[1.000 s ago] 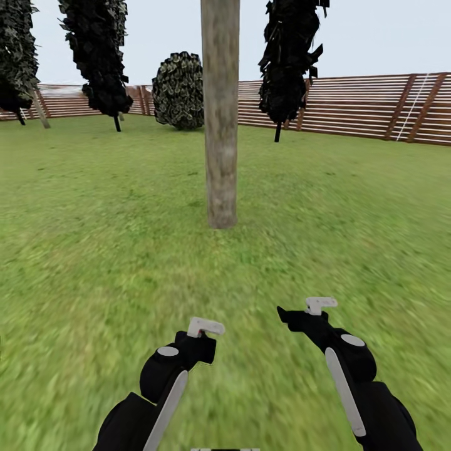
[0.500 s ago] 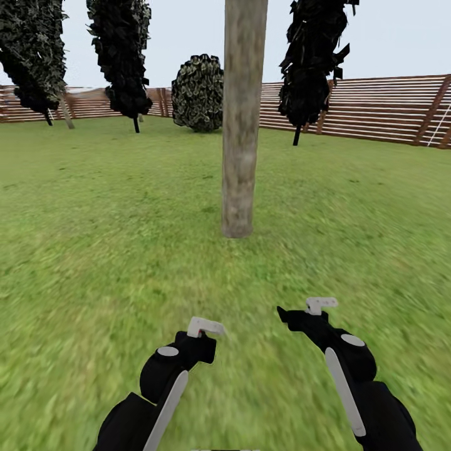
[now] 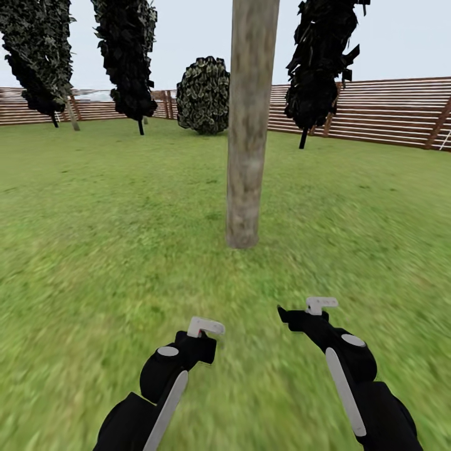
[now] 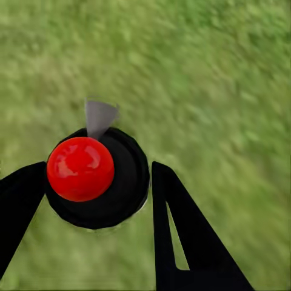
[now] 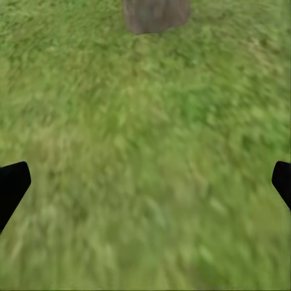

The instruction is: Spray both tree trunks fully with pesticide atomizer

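One tree trunk (image 3: 249, 125), a thick mottled grey-brown column, rises from the lawn straight ahead of me; its crown is above the picture. The trunk's base (image 5: 156, 13) also shows in the right wrist view. No pesticide is visible on it. My left gripper (image 3: 205, 327) hangs low over the grass, shut on the pesticide atomizer (image 4: 124, 182), a round black body with a red cap and a pale tip, seen between the dark fingers (image 4: 176, 230). My right gripper (image 3: 321, 305) hovers beside it, open, with only grass between its fingers (image 5: 12, 185).
Green lawn (image 3: 94, 207) spreads on all sides. A brown slatted fence (image 3: 376, 113) closes the far side. Thin-trunked dark trees (image 3: 128, 56) (image 3: 322, 62) and a round bush (image 3: 203, 94) stand near the fence, well behind the trunk.
The whole view has shifted: the trunk now looks nearer and further right, so the camera has moved toward it. Both arms keep the same pose.
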`<state>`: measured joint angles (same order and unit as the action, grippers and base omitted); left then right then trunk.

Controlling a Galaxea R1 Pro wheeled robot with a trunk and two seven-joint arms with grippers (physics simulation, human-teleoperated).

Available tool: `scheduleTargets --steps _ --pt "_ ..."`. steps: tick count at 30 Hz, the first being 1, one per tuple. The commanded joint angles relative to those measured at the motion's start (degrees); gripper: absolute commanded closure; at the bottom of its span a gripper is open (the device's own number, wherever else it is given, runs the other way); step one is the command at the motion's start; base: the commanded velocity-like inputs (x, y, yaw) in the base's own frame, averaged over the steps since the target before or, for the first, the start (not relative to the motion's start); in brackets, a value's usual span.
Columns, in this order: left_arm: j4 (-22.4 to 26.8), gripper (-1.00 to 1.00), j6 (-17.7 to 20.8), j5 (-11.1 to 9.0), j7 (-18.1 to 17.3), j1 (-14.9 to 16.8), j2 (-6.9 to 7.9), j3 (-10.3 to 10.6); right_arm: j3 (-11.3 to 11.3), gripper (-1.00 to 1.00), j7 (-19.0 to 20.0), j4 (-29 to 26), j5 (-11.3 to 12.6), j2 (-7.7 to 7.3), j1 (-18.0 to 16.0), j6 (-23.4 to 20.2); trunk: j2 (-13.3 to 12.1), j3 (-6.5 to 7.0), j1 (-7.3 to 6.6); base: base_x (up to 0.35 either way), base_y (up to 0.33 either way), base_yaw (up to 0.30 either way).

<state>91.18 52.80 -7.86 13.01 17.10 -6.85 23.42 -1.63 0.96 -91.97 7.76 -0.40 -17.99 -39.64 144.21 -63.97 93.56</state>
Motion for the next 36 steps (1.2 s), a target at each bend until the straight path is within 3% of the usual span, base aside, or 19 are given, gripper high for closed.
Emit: scheduleTargets --steps 1,17,31,35,36 --pt "0.05 1.0 0.2 -0.58 0.58 0.04 0.0 0.05 -0.01 -1.0 -0.08 -0.06 0.32 -0.04 -0.03 -0.26 0.02 -0.04 0.02 0.335 0.0 -0.007" --pt "0.05 1.0 0.2 -0.58 0.57 0.04 0.02 0.05 0.88 -1.0 -0.08 -0.09 0.32 -0.04 -0.03 -0.26 0.02 0.04 0.02 0.335 0.0 -0.108" --pt "0.05 1.0 0.2 -0.58 0.16 0.01 0.47 0.1 1.45 -1.0 -0.08 -0.06 0.39 -0.1 0.08 -0.44 0.02 0.06 0.02 0.335 0.0 -0.017" --pt "0.05 1.0 -0.57 -0.58 -3.39 -0.03 0.67 0.42 1.45 -1.0 0.01 -0.09 0.41 -0.12 -0.18 -2.26 0.02 0.06 0.02 0.335 0.0 0.0" --pt "0.05 1.0 -1.23 -0.55 -5.95 -0.04 0.71 0.44 1.45 -1.0 0.04 -0.09 0.41 -0.12 -0.45 -3.08 0.02 0.06 0.02 0.335 0.0 0.0"
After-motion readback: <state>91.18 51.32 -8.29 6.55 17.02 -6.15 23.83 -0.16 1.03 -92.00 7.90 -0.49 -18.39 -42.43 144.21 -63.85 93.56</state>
